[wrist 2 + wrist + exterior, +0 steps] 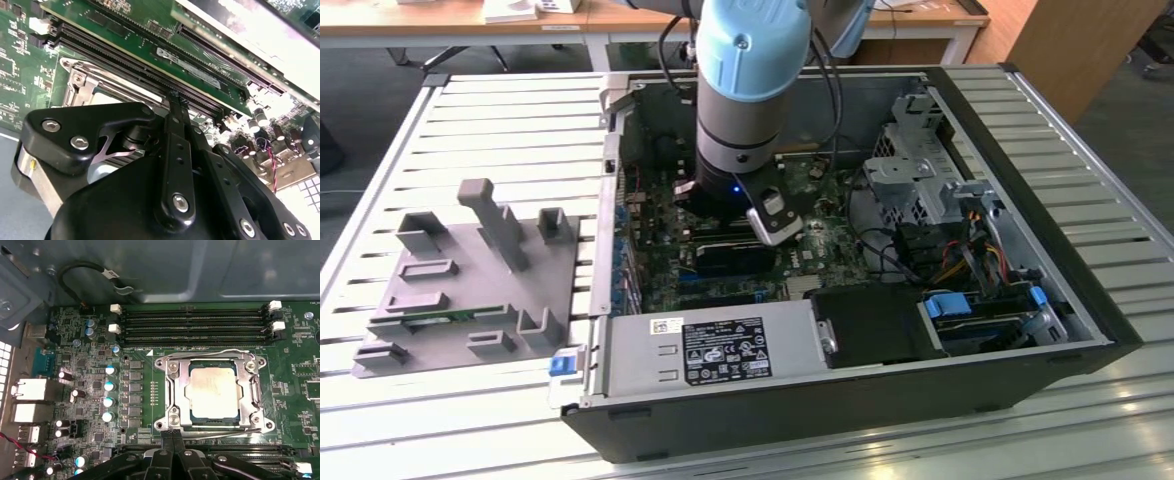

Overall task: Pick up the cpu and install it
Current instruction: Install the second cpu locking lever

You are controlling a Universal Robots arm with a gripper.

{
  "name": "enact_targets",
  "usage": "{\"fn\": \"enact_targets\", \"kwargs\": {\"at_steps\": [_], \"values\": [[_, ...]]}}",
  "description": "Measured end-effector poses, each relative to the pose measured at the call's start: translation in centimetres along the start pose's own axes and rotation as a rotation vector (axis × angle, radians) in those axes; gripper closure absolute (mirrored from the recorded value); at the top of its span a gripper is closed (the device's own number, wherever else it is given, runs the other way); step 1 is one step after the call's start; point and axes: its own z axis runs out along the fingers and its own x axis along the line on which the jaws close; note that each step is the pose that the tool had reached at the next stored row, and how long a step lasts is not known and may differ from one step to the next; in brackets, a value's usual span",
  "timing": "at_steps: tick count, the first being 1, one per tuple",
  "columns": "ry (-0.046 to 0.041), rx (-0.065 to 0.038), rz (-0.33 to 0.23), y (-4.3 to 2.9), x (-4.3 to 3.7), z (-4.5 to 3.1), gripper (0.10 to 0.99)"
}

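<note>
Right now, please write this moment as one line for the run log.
cpu: seated in motherboard socket, under metal frame | gripper: shut, empty, just beside socket edge | arm: reaching down into open computer case

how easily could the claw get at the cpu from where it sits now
Probably not easily. The cpu already lies in its socket with the metal retention frame closed over its edges. The claw sits just beside the socket, so only the chip's top face is free.
</note>
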Motion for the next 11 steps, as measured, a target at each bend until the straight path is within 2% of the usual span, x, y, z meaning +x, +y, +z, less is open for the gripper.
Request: {"fn": "enact_targets", "kwargs": {"at_steps": [6, 11], "values": [[0.0002, -0.006, 0.0, -0.05, 0.23, 0.15, 0.98], [0.0005, -0.017, -0.001, -0.08, 0.25, 0.27, 0.98]]}}
